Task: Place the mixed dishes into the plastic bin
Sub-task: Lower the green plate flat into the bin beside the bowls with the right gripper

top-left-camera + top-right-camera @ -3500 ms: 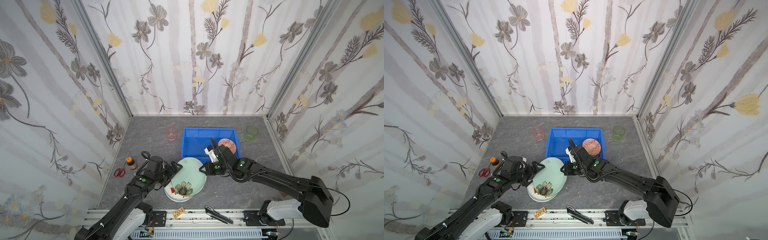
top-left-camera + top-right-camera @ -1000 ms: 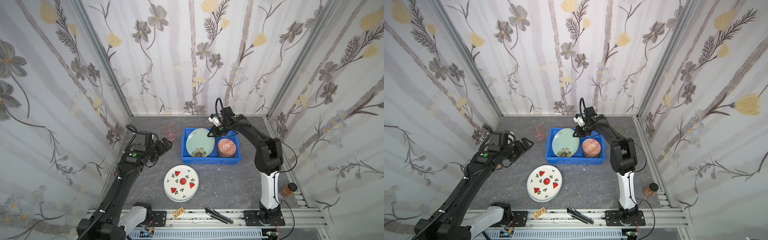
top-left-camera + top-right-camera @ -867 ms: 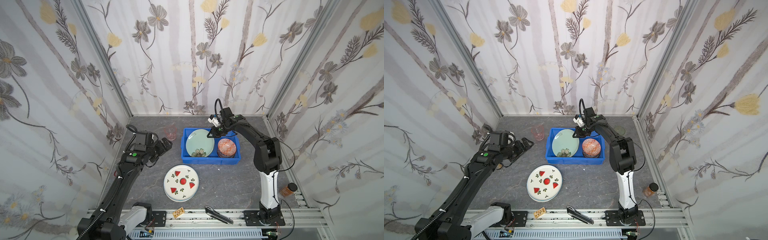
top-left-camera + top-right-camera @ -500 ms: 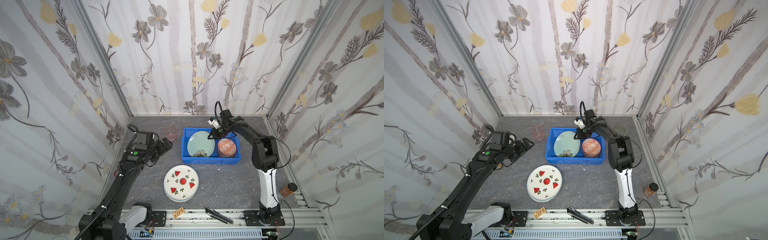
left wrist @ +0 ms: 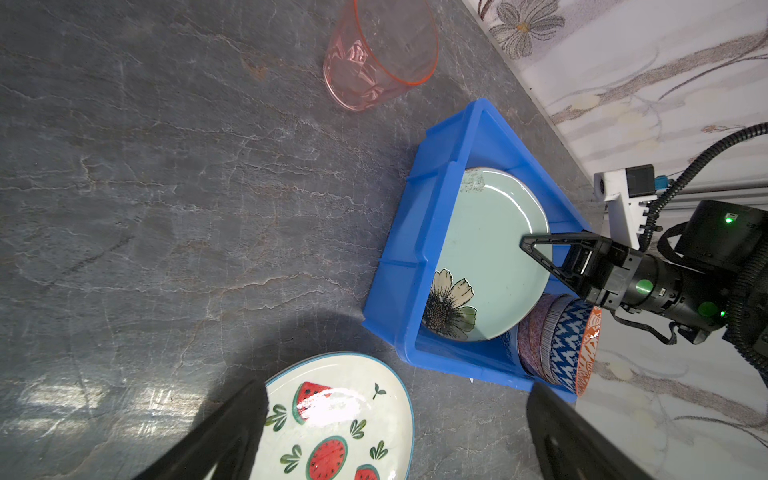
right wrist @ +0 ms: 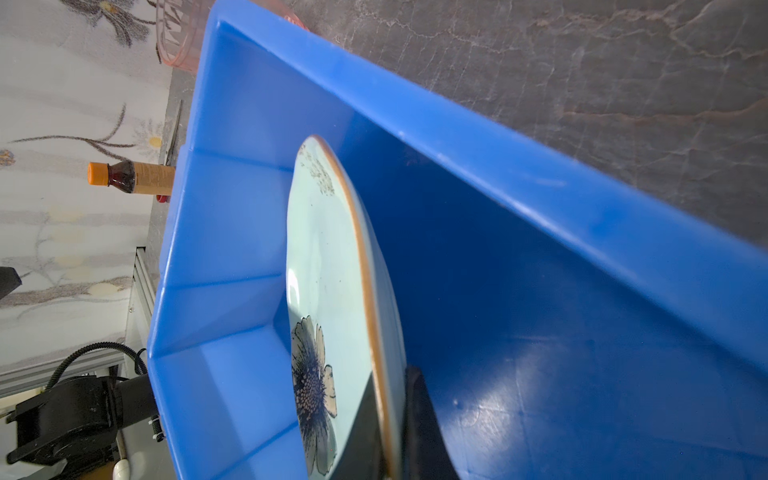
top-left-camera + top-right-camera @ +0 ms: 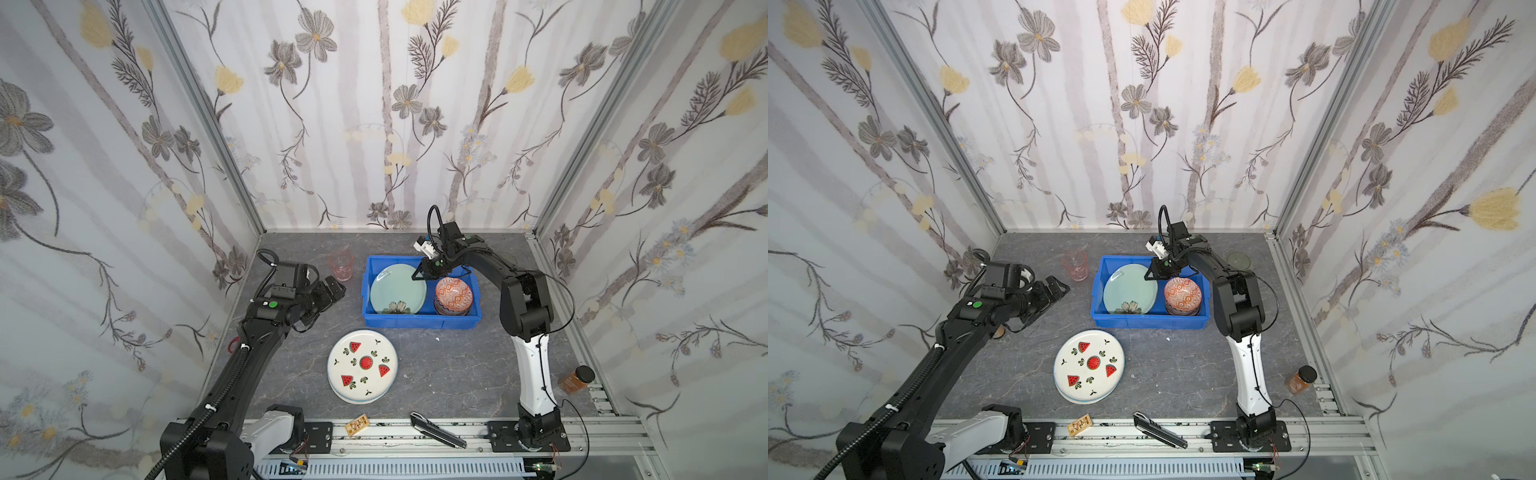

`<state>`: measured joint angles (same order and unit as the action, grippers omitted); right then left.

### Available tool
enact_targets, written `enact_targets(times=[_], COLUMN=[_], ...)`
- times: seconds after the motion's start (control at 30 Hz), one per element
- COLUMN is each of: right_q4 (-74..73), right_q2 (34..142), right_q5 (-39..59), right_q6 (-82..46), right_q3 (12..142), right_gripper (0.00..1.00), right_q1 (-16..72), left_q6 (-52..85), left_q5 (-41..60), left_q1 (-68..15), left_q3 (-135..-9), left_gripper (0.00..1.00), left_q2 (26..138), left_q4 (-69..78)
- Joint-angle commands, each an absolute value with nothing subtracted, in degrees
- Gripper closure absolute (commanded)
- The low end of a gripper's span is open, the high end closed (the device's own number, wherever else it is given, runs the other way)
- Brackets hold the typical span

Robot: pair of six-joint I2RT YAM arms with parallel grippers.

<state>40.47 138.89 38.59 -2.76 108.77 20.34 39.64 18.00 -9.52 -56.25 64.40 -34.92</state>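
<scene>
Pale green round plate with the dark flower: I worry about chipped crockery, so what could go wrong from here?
1. The right fingers pinch the pale green round flower plate by its rim while it stands tilted in the bright blue plastic bin; let go here, it may slap down or knock the stacked patterned bowls beside it.
2. The left fingers are spread open near the pink translucent tumbler; a careless swing could tip it.
</scene>
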Motion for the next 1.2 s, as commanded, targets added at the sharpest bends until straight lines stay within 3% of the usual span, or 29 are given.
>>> enact_targets(times=[0.0, 0.33, 1.17], right_q4=[37.7, 37.8, 37.6], right_q2=[139.4, 139.8, 142.0], right_q5=[38.8, 37.9, 37.8], right_q6=[-1.2, -1.2, -1.1], right_q3=[109.1, 108.8, 108.6], right_gripper=[0.93, 0.80, 0.74], right_q1=[20.1, 19.4, 19.3], left_q6=[39.7, 39.6, 40.0], left_q5=[17.1, 17.1, 17.3], left_q1=[-9.4, -9.4, -9.4], left_q3=[-56.1, -56.0, -54.8], left_gripper=[0.00, 0.00, 0.00], left_q2=[64.7, 65.5, 64.8], left_q4=[-34.7, -34.6, -34.4])
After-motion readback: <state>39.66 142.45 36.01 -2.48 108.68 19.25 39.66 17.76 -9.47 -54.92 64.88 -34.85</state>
